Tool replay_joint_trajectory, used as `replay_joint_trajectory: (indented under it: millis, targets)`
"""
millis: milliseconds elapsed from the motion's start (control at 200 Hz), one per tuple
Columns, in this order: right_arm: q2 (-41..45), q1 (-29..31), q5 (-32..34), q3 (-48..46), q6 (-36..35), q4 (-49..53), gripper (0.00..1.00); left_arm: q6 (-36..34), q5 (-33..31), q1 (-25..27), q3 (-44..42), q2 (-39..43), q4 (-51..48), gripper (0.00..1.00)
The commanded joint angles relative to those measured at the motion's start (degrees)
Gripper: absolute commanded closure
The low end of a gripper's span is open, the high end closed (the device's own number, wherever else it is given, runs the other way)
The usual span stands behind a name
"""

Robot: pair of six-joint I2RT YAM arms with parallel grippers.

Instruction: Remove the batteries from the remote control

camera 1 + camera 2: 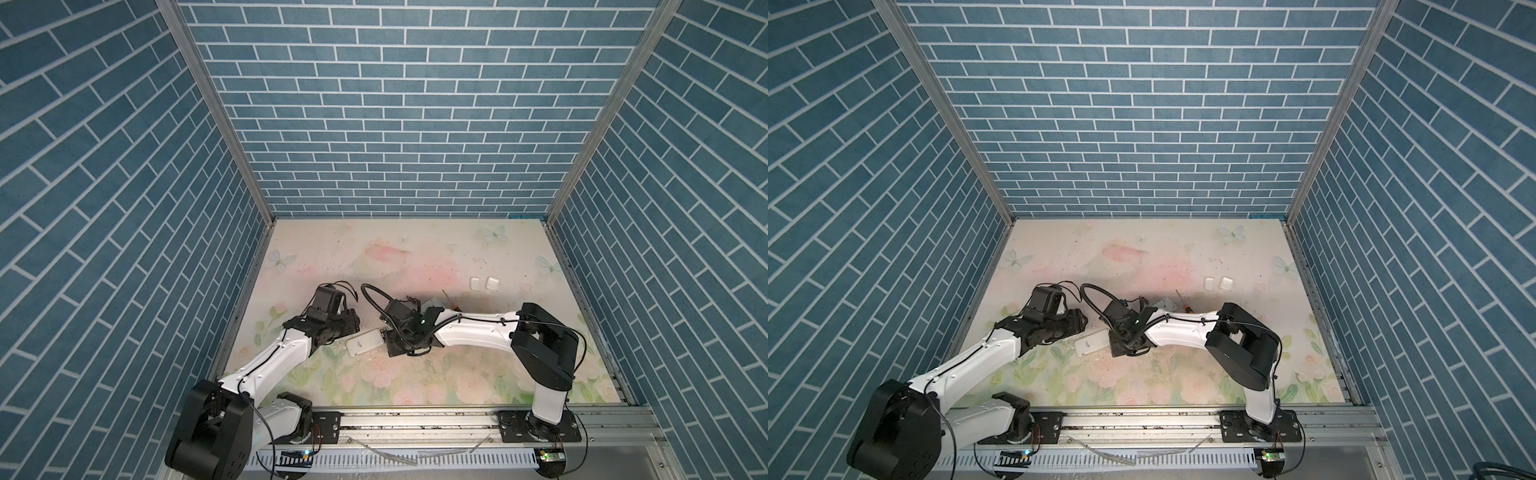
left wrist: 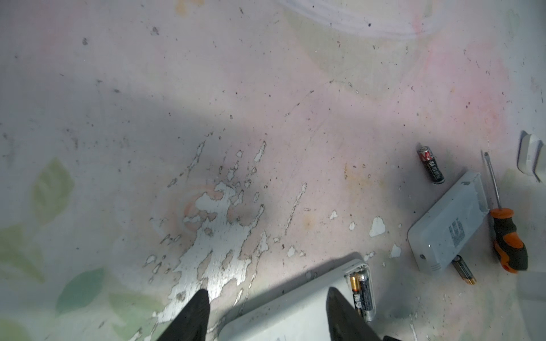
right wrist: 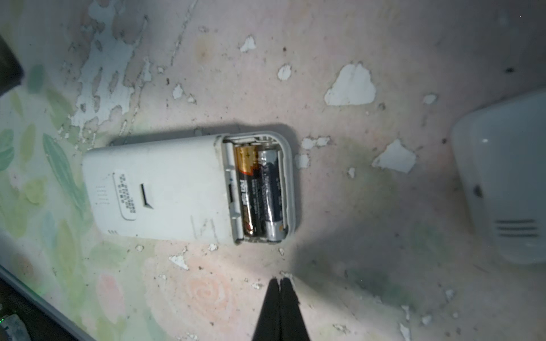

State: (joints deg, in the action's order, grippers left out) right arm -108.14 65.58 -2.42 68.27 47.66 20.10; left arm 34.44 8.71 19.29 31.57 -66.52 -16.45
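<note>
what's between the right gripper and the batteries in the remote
Right wrist view: only bare, flaking tabletop separates the right gripper from the batteries in the remote.

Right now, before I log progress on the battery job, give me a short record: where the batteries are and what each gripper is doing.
near remote: lying back up, cover off
batteries: two in the near remote's open compartment, side by side
loose battery: lying apart from both remotes
other loose battery: at the end of the second remote
screwdriver: flat beside the second remote
left gripper: open, low over the near remote
right gripper: shut, empty, tips short of the open compartment
</note>
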Motion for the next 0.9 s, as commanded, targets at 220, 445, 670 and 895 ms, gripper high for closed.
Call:
replay_joint_trajectory:
  millis: [220,445,670,895]
  targets:
    - [-3.54,-1.25,-1.59,1.2,1.56,-1.28,1.0,-0.89,0.49,-1.17,1.81,1.56,-0.92,0.35]
    - [-5.57,-2.47,-2.29,2.91,0.68,-3.13,1.0,-0.91,0.73,-1.97,1.03,3.22,-2.49,0.35]
    - [-7.11,-3.19,-4.45,5.6,-0.15,-3.26,1.0,-1.12,1.16,-2.59,0.58,4.42,-3.71,0.34]
    - [-2.8,-3.36,-1.68,4.42,-0.28,0.26,1.0,-1.34,1.7,-2.59,-0.36,6.16,-4.48,0.32]
